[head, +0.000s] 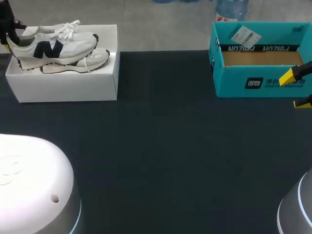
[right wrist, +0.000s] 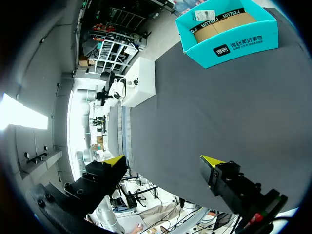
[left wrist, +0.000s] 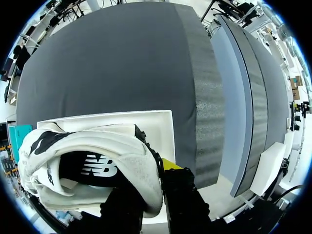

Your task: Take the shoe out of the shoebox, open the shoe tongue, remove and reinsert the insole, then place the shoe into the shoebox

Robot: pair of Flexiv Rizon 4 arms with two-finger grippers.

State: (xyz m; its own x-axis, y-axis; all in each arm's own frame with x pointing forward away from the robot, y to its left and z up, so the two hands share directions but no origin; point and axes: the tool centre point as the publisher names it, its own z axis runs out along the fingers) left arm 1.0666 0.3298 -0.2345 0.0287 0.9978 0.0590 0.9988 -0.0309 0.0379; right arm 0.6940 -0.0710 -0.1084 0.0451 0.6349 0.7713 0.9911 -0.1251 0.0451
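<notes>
White shoe (head: pixel 53 48) sat atop the open shoebox (head: pixel 63 83), its heel seemingly pinched by the left gripper (left wrist: pixel 146 180), one finger hidden by the collar, presumably for lifting out. Well apart from the shoebox, the right gripper (right wrist: pixel 162 161) hung wide open, empty.

From above, the head camera shares the sneaker (head: pixel 53 48) with the close left wrist view, the teal box (right wrist: pixel 243 46) with the right.

Left arm entering at the upper left corner of the head view, left gripper (head: pixel 6 23) clamped on the heel of the shoe (head: pixel 53 46), one yellow fingertip (left wrist: pixel 168 164) showing outside the heel, right gripper (head: pixel 296 90) at the right edge, fingers spread wide apart.
</notes>
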